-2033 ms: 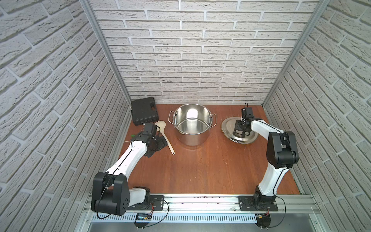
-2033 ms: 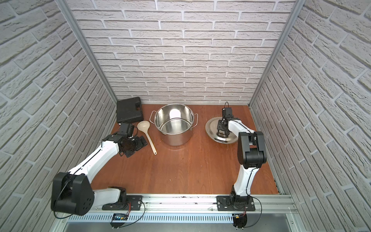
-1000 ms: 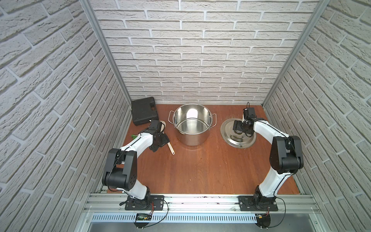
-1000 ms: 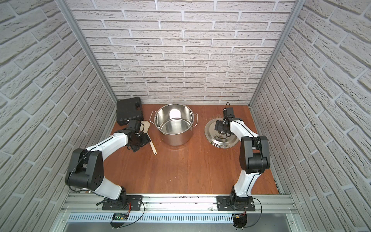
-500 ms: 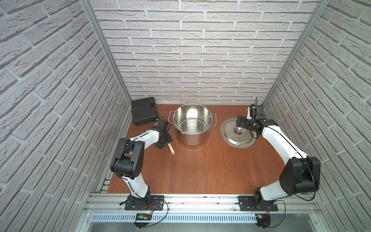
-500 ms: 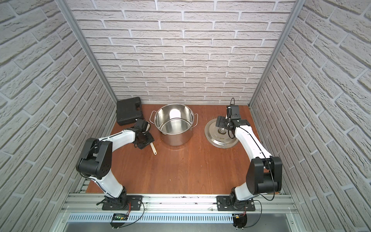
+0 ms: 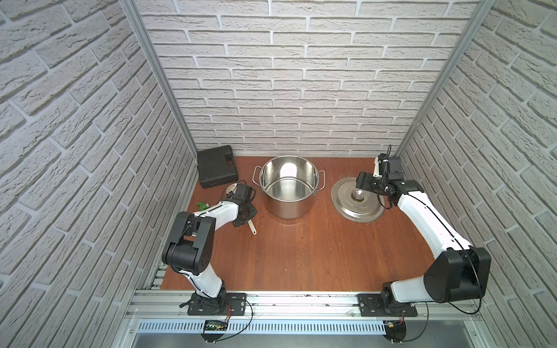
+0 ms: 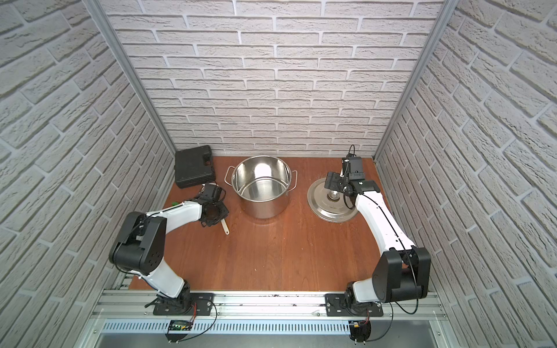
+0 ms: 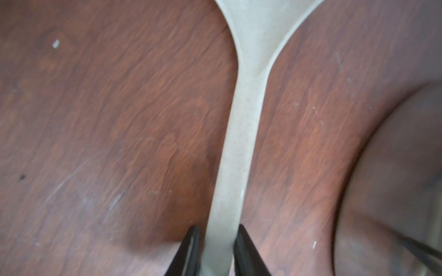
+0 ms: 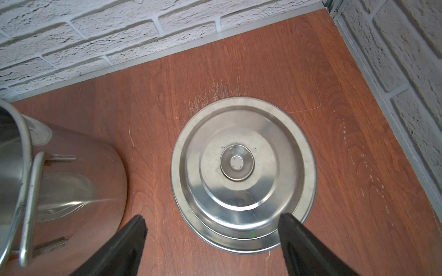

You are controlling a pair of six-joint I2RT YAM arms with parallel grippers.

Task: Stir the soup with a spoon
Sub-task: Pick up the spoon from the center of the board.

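Left arm (image 7: 221, 211), right arm (image 7: 428, 220): white links, bulky black joints, thin black cables, tapered black fingers (image 10: 119, 251).

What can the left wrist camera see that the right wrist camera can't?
Only the left wrist view shows the spoon. Its cream handle runs between the left gripper's black fingertips, which sit close on both sides; whether they pinch it yet is unclear. Only the right wrist view shows the steel lid lying flat, the brick wall, and the right gripper open wide. Both show the pot, the wooden table and a pair of black fingertips.
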